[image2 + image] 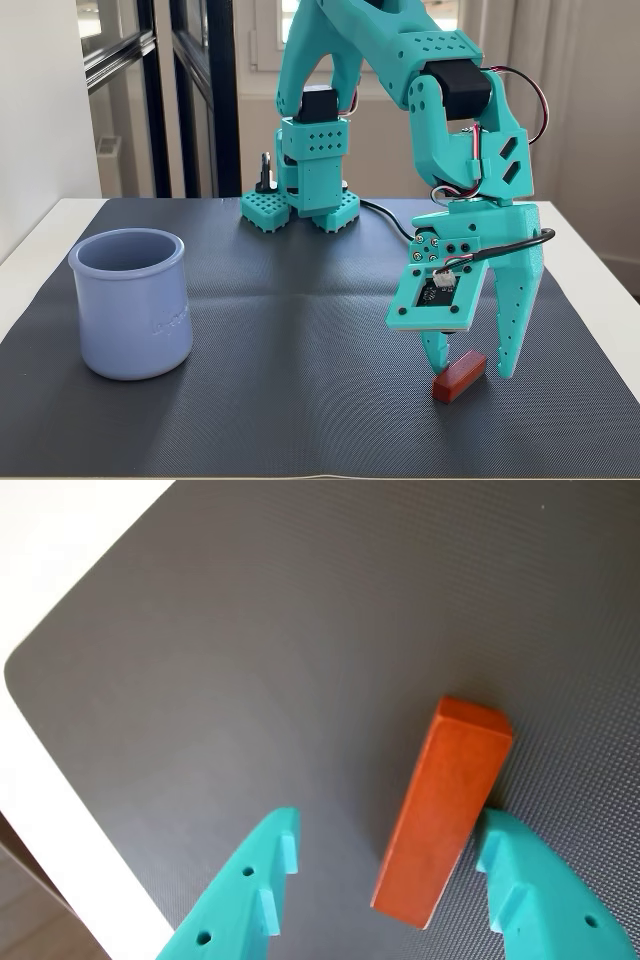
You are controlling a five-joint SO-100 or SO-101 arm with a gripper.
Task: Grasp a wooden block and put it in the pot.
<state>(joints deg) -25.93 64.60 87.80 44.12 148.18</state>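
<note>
The reddish-brown wooden block (442, 810) lies flat on the dark mat between my teal fingers; it also shows at the front right in the fixed view (460, 375). My gripper (385, 850) is open, lowered around the block. The right finger (520, 870) touches or nearly touches the block's side; the left finger (262, 865) stands well apart from it. In the fixed view my gripper (468, 365) points down at the mat at a tilt. The lavender-blue pot (132, 300) stands upright at the front left of the mat, far from my gripper. It is out of the wrist view.
The dark textured mat (300, 330) covers a white table (30, 240); its rounded corner and the table edge show at the left in the wrist view (30, 680). The arm's base (305, 195) stands at the back centre.
</note>
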